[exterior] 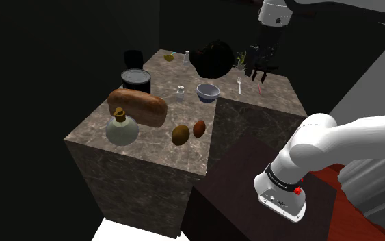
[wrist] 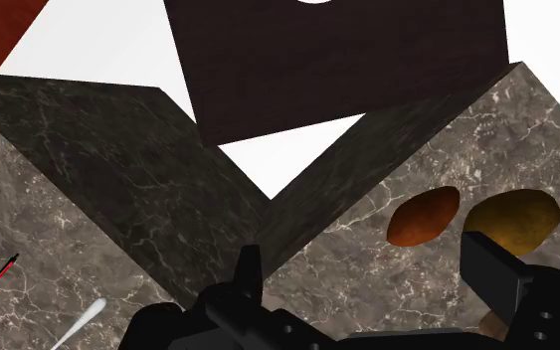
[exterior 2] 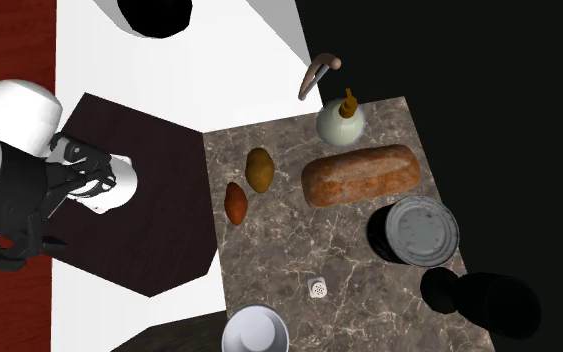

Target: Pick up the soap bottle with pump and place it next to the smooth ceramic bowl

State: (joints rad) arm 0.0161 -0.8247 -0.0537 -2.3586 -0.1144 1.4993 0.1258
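two fingers [wrist: 496,270] spread wide over marble counter [wrist: 362,254]

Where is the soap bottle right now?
In the shoulder view the soap bottle stands at the front left corner of the counter, beside the bread loaf, with the bowl well across the counter.

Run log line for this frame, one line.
phase: pre-grasp | pincer: open, empty, far from bottle | soap bottle: upright beside bread loaf, untouched | bowl: soap bottle not yet beside it
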